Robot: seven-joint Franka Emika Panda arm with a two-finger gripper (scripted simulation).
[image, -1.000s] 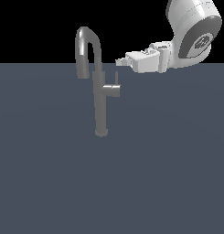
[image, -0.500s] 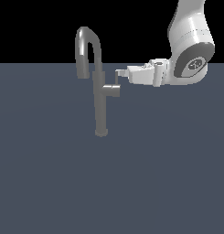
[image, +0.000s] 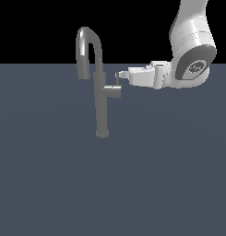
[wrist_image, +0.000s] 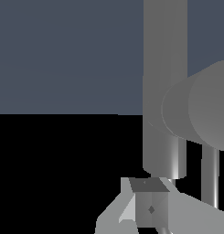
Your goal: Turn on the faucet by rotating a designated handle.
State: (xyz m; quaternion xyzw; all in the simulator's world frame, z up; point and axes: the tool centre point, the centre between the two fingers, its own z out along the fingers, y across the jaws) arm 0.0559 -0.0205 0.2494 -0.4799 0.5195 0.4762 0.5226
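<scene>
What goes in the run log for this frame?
phase: reaching lever | gripper: at handle lever, contact unclear | faucet: upright | jaw state: unclear

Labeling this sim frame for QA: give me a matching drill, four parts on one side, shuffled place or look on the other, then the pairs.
Things:
1. spout
2. handle
3. base
4. tool

Descriptions:
A. white, at the lever tip, reaching in from the exterior view's right
B. small round foot on the dark floor
C. high grey arch at the top
D. short grey stub jutting from the column toward the exterior view's right

Pairs: 1-C, 2-D, 3-B, 4-A
</scene>
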